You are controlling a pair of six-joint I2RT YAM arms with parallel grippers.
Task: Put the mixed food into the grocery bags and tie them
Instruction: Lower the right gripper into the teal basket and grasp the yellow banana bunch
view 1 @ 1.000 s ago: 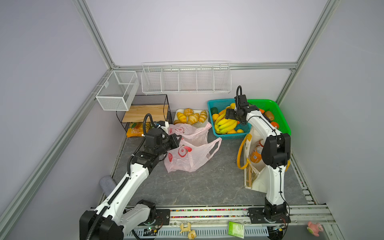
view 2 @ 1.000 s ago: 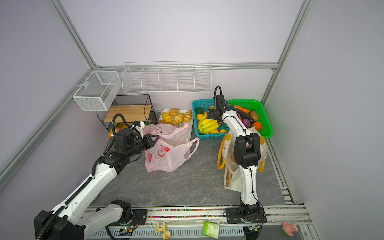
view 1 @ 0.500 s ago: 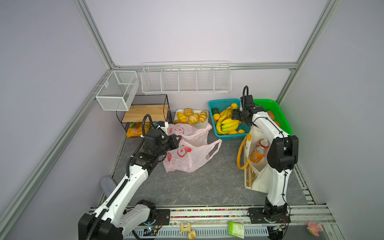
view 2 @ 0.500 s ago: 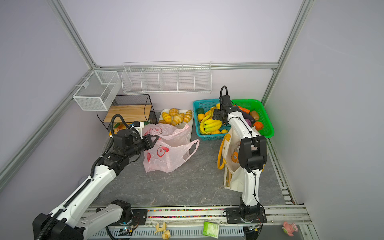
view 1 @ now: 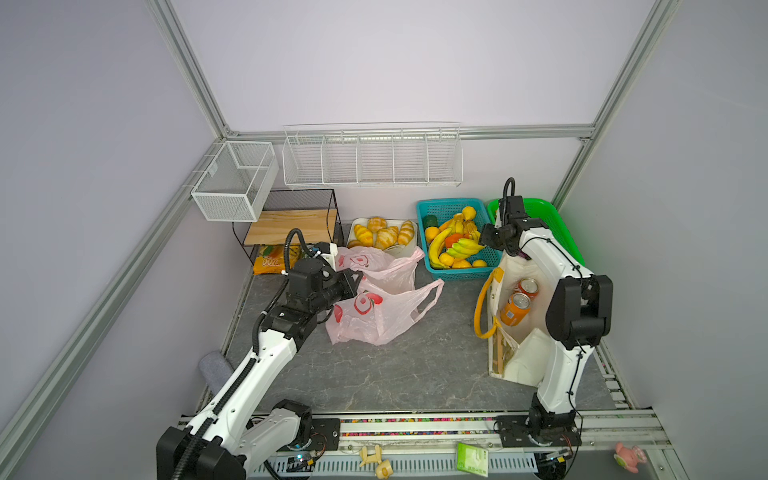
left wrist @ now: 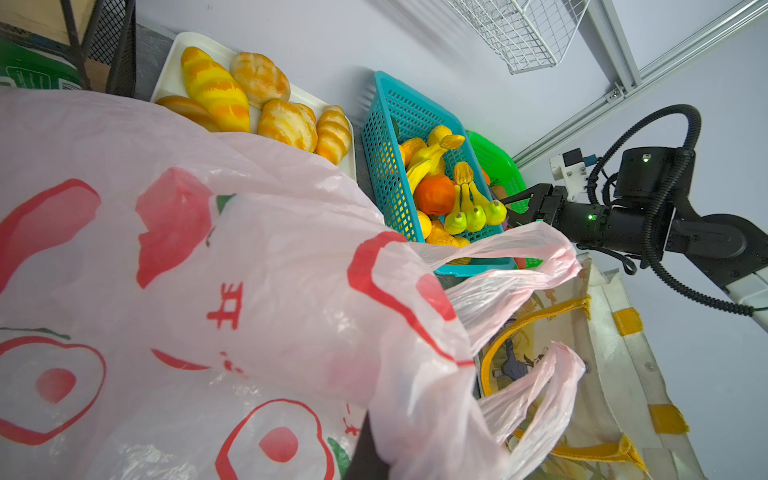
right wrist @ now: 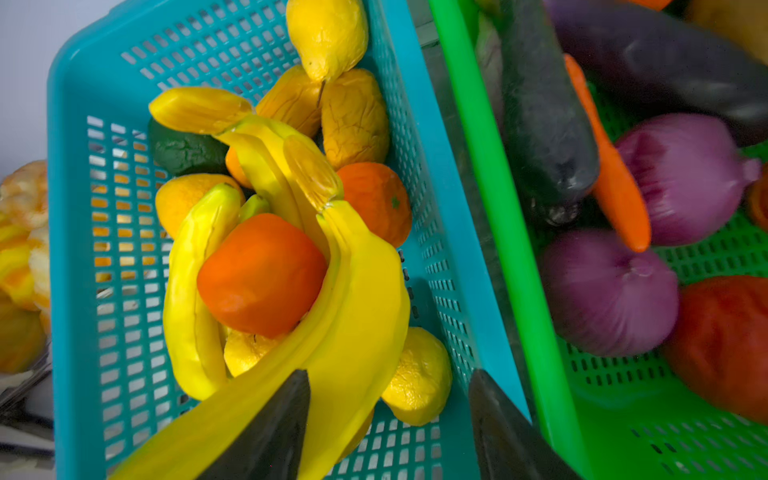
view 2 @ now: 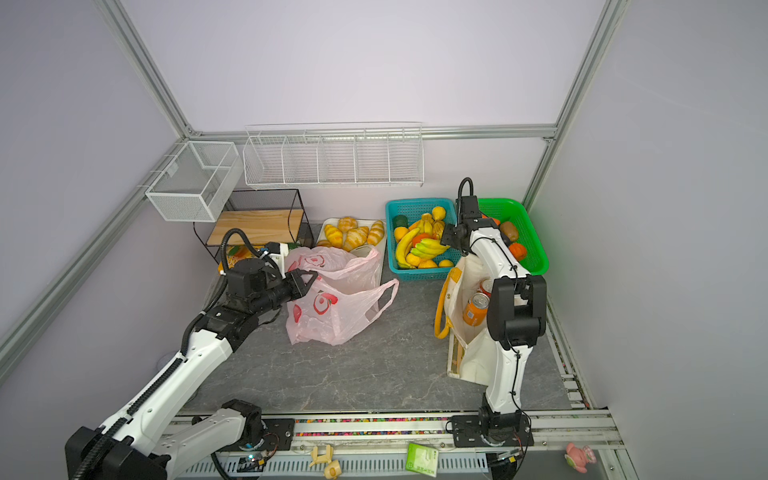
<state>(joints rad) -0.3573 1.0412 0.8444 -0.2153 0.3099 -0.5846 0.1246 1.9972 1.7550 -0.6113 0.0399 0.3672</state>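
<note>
My left gripper [view 1: 353, 279] [view 2: 309, 277] is shut on the rim of the pink plastic bag [view 1: 374, 307] [left wrist: 249, 291], which slumps on the grey table with its mouth held up. The cream canvas tote [view 1: 523, 357] stands at the right with an orange soda can [view 1: 514, 309] and a red cola can [view 1: 528, 286] inside. My right gripper [view 1: 484, 244] [right wrist: 388, 374] reaches into the teal basket [right wrist: 66, 249]. It is open around a yellow banana bunch [right wrist: 353, 299]. One finger lies against the bunch and the other stands apart from it. Oranges [right wrist: 262, 274] and a pear [right wrist: 328, 33] lie beside it.
A green basket [view 1: 555, 220] with eggplant, purple onions and a carrot sits right of the teal one. A white tray of croissants and rolls [view 1: 382, 235] stands behind the pink bag. A black wire shelf [view 1: 291, 220] and white wall baskets [view 1: 370, 158] line the back.
My right gripper has shifted to the teal basket's right side and its jaws stand open at the banana bunch. The left gripper has kept hold of the pink bag, barely moving.
</note>
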